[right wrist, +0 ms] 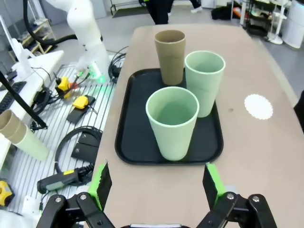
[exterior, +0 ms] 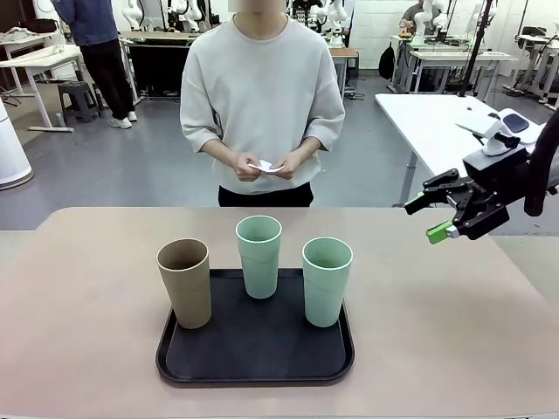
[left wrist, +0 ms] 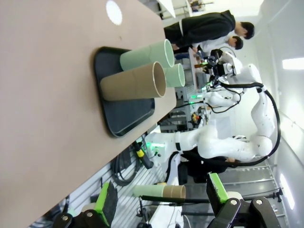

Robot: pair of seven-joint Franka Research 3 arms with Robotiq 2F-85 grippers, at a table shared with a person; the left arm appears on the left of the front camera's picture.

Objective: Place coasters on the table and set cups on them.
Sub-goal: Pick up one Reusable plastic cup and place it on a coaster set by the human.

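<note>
Three cups stand on a black tray (exterior: 253, 353) on the table (exterior: 87, 305): a tan cup (exterior: 184, 282) at the left, a mint cup (exterior: 258, 255) in the middle and a second mint cup (exterior: 327, 279) at the right. Across the table a person holds white coasters (exterior: 265, 166) in both hands. One coaster (right wrist: 258, 106) lies flat on the table beside the tray, toward the person; it also appears as the coaster (left wrist: 114, 12) beyond the tray. My right gripper (exterior: 425, 218) hovers open above the table's right side, facing the cups. My left gripper (left wrist: 161, 197) is open and holds nothing.
The table edge (right wrist: 114, 123) drops off toward a floor with cables and tools. Spare stacked cups (left wrist: 159, 191) lie off the table. A white table (exterior: 437, 122) stands behind at the right.
</note>
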